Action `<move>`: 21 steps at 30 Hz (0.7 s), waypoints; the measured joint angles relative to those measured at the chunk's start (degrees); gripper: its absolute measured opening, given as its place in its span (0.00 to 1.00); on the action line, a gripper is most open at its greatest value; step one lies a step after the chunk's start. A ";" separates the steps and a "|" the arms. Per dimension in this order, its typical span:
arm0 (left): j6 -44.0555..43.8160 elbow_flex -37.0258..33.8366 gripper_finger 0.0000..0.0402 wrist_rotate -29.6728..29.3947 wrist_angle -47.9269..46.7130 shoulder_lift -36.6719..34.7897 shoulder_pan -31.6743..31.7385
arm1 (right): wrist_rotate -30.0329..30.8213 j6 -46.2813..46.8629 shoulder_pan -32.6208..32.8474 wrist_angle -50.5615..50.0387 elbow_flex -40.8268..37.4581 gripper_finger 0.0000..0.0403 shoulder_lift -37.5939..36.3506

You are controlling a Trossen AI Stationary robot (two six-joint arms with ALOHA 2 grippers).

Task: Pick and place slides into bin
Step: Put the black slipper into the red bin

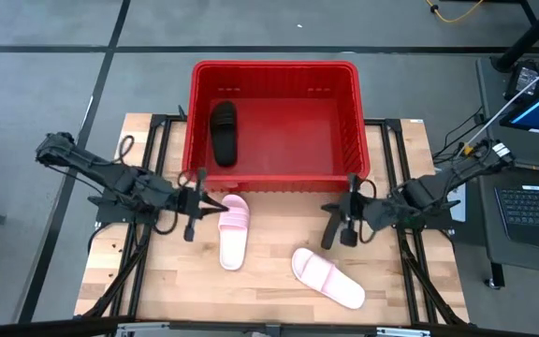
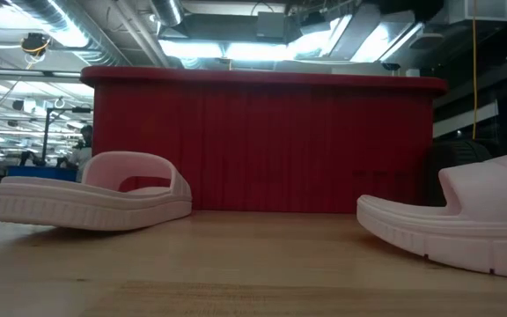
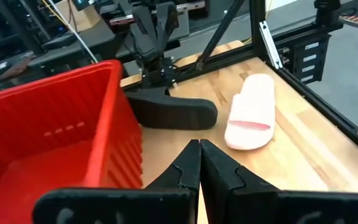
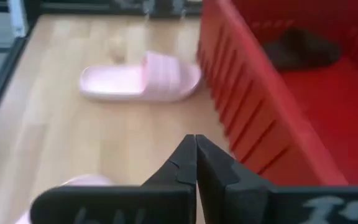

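The red bin (image 1: 274,65) stands at the table's far side with one black slide (image 1: 224,131) lying in its left part. A second black slide (image 3: 176,113) lies on the table by the bin's near right corner. My right gripper (image 1: 324,208) is shut above its far end. One pink slide (image 1: 235,231) lies sole down on the table's left, another (image 1: 327,278) nearer the front edge. My left gripper (image 1: 221,204) is shut and empty by the far end of the left pink slide. My right gripper stands above the far end (image 3: 146,94) of the black slide on the table, fingers shut. It does not touch the slide. In its own wrist view the gripper body hides that place.
The bin's near wall (image 2: 262,141) rises just beyond both grippers. Black frame rails (image 3: 272,43) run along the table's sides. Bare wood lies between the two pink slides and along the front edge.
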 joint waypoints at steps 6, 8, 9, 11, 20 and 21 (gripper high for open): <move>0.48 0.00 0.01 -0.12 7.87 8.05 -0.37 | 2.13 12.35 7.82 -12.06 3.32 0.01 0.00; 0.50 -0.01 0.00 -0.14 9.62 9.97 -0.37 | 3.82 16.27 11.04 -14.74 3.73 0.01 0.00; 0.50 -0.02 0.00 -0.18 10.49 10.70 -0.37 | 4.91 18.12 12.72 -15.93 3.77 0.01 0.00; 0.45 -0.02 0.01 -0.69 11.06 11.53 -0.53 | 6.57 21.85 16.30 -17.98 3.77 0.01 0.00; 0.02 -0.02 0.01 -4.89 13.52 11.74 -4.22 | 10.45 51.44 27.80 -31.71 0.72 0.01 0.12; 0.02 -0.02 0.01 -5.65 13.50 11.74 -4.72 | 10.44 53.49 28.34 -31.93 -0.05 0.01 0.29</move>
